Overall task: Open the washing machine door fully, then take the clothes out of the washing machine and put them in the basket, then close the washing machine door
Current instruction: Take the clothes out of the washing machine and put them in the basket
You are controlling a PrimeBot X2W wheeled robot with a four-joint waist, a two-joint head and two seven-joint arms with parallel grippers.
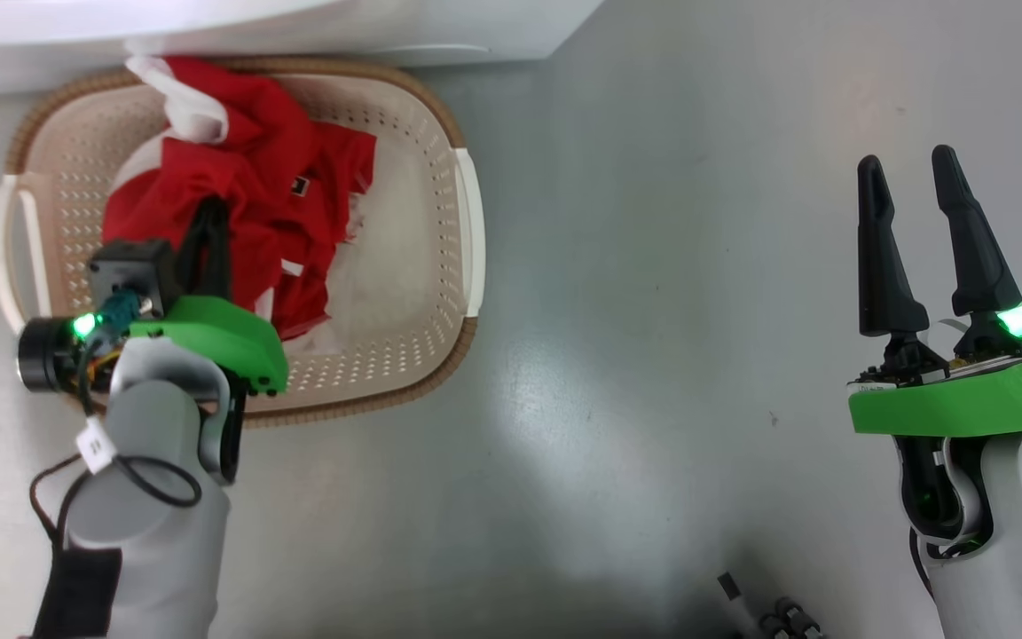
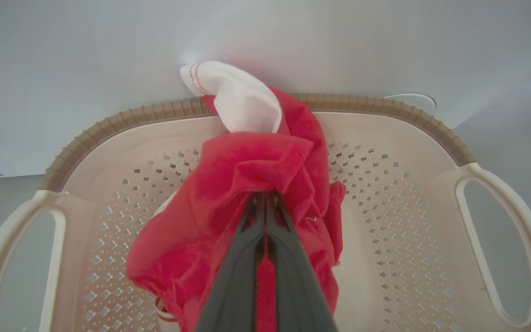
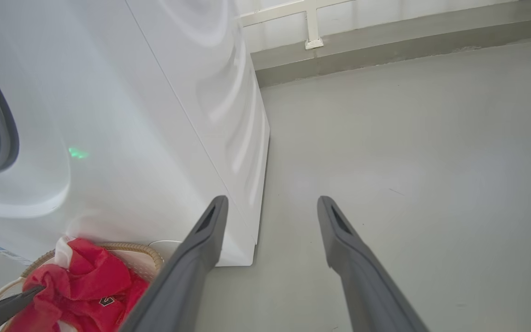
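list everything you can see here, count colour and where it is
big white front-loading washing machine: one, white, behind the basket
cream perforated plastic basket with brown woven-look rim: one, cream, on the floor close before the machine
bright red garment: one, red, inside the basket
white fabric: one, white, over the basket's far rim; separate piece or trim, cannot tell
smooth grey floor: one, grey, all round
left gripper: one, dark fingers, shut on the red garment in the basket
right gripper: one, dark fingers, open above bare floor
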